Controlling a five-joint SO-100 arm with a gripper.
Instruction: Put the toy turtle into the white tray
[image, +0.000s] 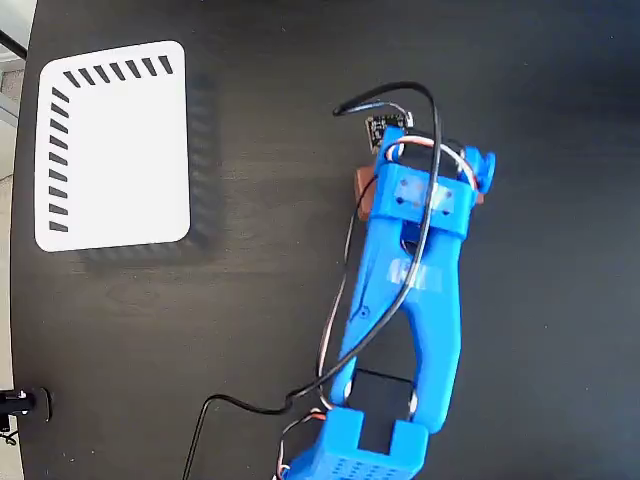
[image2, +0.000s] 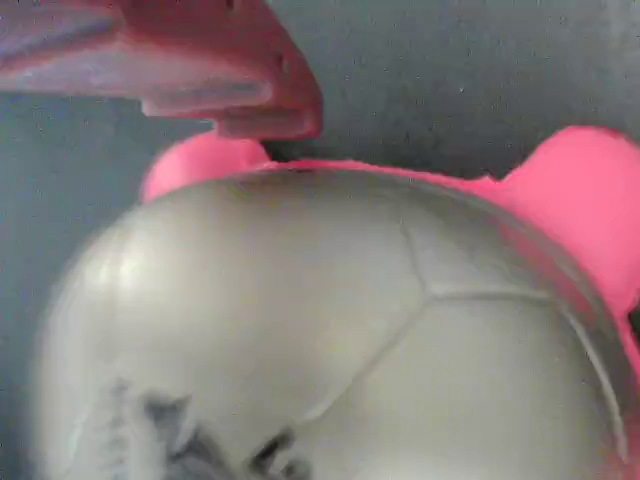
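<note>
I am right over the toy turtle (image2: 330, 330), set to grab it (my gripper (image2: 215, 95) could be open or closed; I can't tell). Next I must squeeze it, lift, and carry it to the white tray (image: 115, 150).

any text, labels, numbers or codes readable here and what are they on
No readable words, brands or numbers in either view.
Toy turtle: a black mark on its shell at the bottom of the wrist view, too blurred and cut off to read.
White tray: only dark slanted slots, no text.
Blue arm: no legible label.
</note>
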